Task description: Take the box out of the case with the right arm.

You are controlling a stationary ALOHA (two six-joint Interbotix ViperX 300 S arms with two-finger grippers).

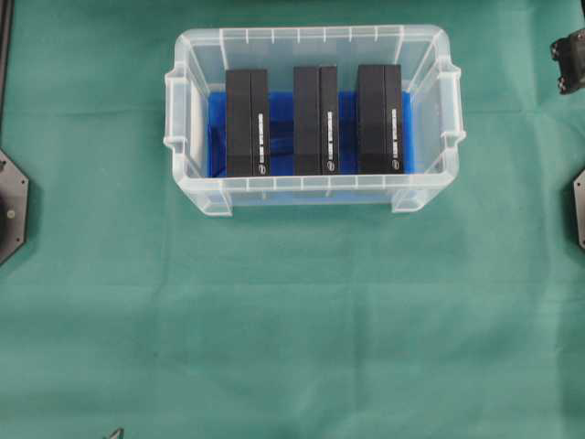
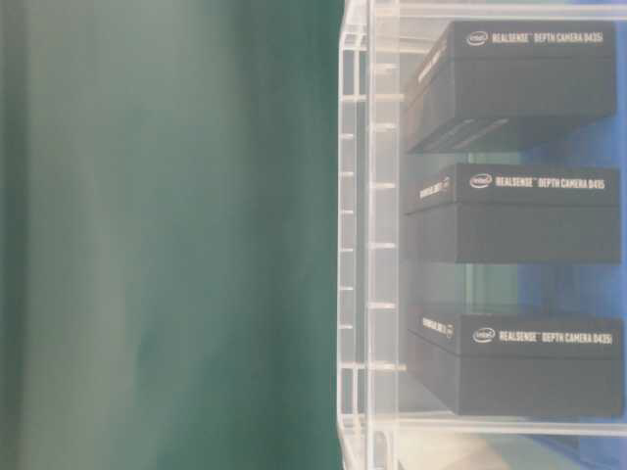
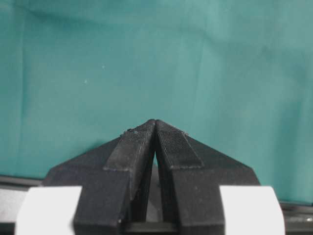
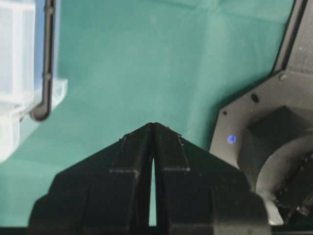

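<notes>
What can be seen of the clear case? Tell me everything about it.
The case is a large rectangular tub of clear, translucent plastic with a ribbed rim and a handle at each short end. It sits upright and lidless on the green cloth, toward the far middle of the overhead view. A bright blue sheet lines its bottom. Three black boxes stand inside in a row, apart from each other, their white lettering reading Realsense Depth Camera. Neither tool touches it; a corner shows at the left edge of the right wrist view.
</notes>
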